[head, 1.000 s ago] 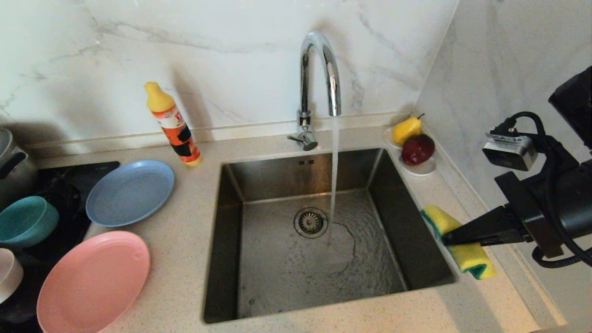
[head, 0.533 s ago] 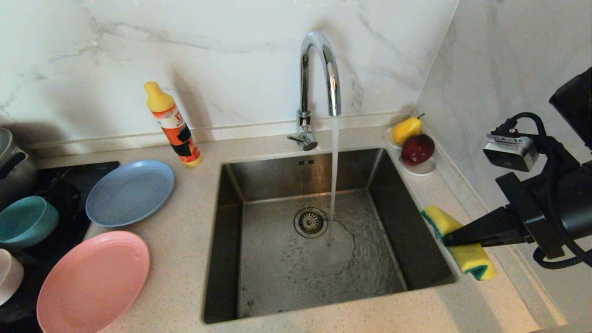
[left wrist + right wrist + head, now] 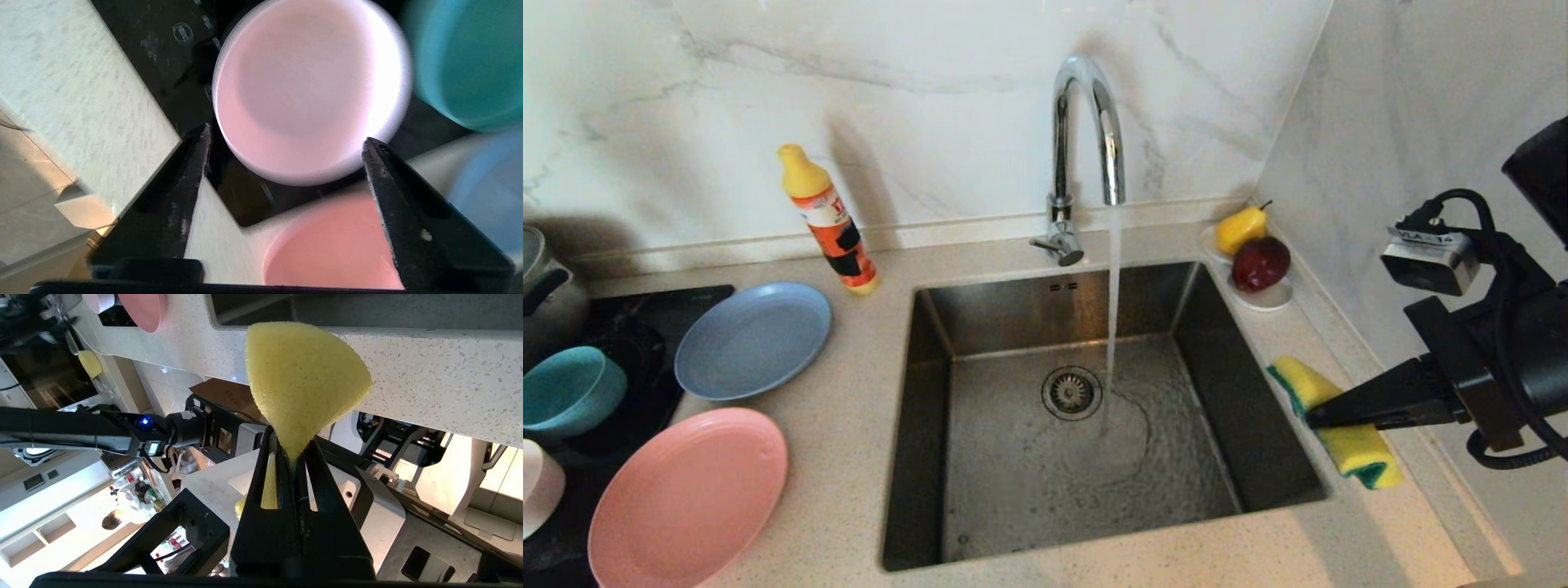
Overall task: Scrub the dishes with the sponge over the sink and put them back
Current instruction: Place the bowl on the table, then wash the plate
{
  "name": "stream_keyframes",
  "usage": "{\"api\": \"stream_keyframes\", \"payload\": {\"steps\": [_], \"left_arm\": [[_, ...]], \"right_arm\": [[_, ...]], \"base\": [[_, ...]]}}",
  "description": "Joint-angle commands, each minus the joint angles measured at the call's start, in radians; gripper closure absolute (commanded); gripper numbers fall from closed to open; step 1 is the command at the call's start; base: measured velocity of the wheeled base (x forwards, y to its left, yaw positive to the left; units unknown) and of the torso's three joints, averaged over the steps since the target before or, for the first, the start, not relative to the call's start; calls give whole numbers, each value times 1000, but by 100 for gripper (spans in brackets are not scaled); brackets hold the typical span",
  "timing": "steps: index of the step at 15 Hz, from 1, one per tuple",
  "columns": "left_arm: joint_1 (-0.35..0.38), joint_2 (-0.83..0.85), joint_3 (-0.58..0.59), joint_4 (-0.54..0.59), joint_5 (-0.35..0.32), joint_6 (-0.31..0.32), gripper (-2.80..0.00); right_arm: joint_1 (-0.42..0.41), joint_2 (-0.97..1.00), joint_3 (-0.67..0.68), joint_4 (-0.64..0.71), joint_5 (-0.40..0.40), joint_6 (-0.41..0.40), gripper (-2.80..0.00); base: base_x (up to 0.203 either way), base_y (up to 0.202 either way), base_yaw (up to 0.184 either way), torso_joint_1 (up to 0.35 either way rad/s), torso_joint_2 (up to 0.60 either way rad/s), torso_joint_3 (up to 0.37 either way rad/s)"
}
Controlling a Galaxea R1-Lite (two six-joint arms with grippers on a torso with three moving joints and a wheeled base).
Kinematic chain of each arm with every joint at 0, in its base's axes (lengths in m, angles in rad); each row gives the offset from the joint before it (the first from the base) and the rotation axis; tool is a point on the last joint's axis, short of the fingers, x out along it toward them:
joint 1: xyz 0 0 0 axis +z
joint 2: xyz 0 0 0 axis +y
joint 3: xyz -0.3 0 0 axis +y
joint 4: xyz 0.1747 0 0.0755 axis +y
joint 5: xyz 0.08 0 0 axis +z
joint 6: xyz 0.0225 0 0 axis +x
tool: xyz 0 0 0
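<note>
Where legible (barely), bottle (image 3: 829, 220) label blurs.

White grey-veined marble walls (image 3: 915, 90) meet in a corner behind a pale speckled stone countertop (image 3: 849, 457), where a black cooktop (image 3: 662, 306) sits inset and daylight brightens the scene.

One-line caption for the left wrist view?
Open left gripper above the pale bowl on the black cooktop, teal bowl and pink plate alongside.
</note>
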Motion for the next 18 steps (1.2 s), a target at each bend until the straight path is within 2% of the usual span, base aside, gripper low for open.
{"api": "stream_keyframes", "payload": {"steps": [1,4,5,7,11,14,15,18], "left_arm": [[7,-105,-78,132,-6,41,0],[4,-197,-86,172,-75,118,0],[-16,-225,-80,184,-111,168,0],[-101,-264,-78,215,-120,219,0],[-306,-244,-66,212,-68,234,0],[-420,-145,-56,148,5,227,0],[-450,-114,-49,124,47,224,-280],[-506,-48,-36,22,116,189,-280]], "right_arm": [[1,-3,7,5,2,3,0],[1,-3,15,5,4,4,0],[1,-3,18,5,4,4,0],[-1,3,29,5,4,4,0],[1,10,28,4,2,4,0],[-3,9,26,4,1,3,0],[-15,9,29,3,2,3,0],[-35,10,29,5,2,-2,0]], "base": [[0,0,0,0,0,0],[0,0,0,0,0,0],[0,0,0,0,0,0],[0,0,0,0,0,0],[0,0,0,0,0,0],[0,0,0,0,0,0],[0,0,0,0,0,0],[0,0,0,0,0,0]]}}
